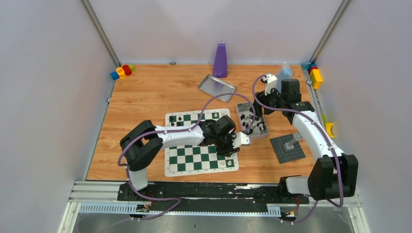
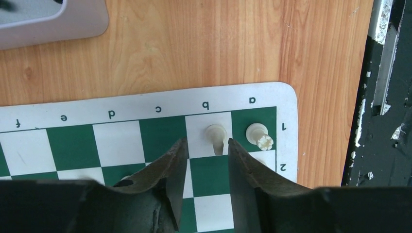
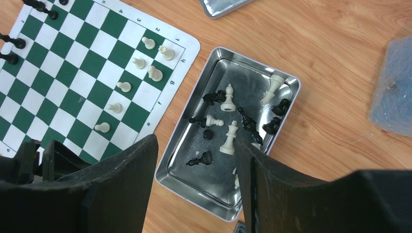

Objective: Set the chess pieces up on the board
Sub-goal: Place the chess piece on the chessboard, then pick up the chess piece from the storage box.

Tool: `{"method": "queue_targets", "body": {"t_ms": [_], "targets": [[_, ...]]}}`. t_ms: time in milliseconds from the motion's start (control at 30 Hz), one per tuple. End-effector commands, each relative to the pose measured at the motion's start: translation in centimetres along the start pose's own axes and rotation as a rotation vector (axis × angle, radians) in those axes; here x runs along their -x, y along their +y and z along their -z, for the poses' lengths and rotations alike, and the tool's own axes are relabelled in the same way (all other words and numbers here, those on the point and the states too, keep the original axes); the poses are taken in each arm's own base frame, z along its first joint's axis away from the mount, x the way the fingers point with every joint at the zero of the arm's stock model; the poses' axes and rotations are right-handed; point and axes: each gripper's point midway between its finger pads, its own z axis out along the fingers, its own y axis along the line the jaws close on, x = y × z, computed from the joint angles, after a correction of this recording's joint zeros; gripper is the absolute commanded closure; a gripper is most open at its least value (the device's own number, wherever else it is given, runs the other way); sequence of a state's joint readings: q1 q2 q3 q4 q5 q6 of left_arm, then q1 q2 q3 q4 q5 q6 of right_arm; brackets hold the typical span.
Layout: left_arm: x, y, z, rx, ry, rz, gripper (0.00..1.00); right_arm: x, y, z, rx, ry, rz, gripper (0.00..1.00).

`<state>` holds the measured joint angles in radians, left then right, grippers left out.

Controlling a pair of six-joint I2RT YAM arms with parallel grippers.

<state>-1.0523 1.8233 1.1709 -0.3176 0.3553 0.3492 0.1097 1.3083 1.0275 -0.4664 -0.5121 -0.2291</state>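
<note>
Left gripper: jaws apart above the near corner of the board. One finger sits on each side of the b1 piece, with a gap on both sides, so nothing is clamped.
Right gripper: jaws apart and empty, hovering above the tin tray.
Piece locations: the b1 piece stands just beside the rook on a1. Cream pawns line one rank. The loose pieces, black and cream, remain in the tin tray on the counter.
Orientation: the b1 piece and the rook stand upright, long axis vertical, bases flat on their squares. In the tray we judge that several pieces lie on their sides, their axes pointing in mixed directions.
Handling: we expect light, rigid, smooth plastic that tips easily and can slip in a loose pinch.
Grasp point: we recommend the narrow stem below the head, with the jaws closing across the long axis.
</note>
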Motion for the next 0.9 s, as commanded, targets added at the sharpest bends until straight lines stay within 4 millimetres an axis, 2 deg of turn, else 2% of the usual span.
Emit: {"method": "queue_targets", "body": {"t_ms": [0,233,333,600,733,867], "targets": [[2.1,0.3,1.8,0.04,-0.06,-0.049,0.54,0.3,-1.1,-0.6,-0.047,-0.006,0.0,0.41],[4.2,1.3,4.4,0.102,-0.097,-0.067,0.47,-1.9,-2.3,-2.8,-0.111,0.108,0.007,0.48],[4.8,1.9,6.2,0.131,-0.101,-0.075,0.46,-3.1,-3.1,-4.0,-0.144,0.172,0.0,0.52],[5.1,3.0,11.3,0.21,-0.095,-0.06,0.45,-6.4,-4.4,-6.0,-0.191,0.315,0.009,0.6],[4.7,3.2,12.9,0.243,-0.093,-0.051,0.45,-7.8,-4.5,-6.3,-0.19,0.364,0.002,0.62],[4.3,3.4,13.6,0.268,-0.09,-0.05,0.45,-8.6,-4.3,-6.5,-0.183,0.397,0.0,0.62]]}}
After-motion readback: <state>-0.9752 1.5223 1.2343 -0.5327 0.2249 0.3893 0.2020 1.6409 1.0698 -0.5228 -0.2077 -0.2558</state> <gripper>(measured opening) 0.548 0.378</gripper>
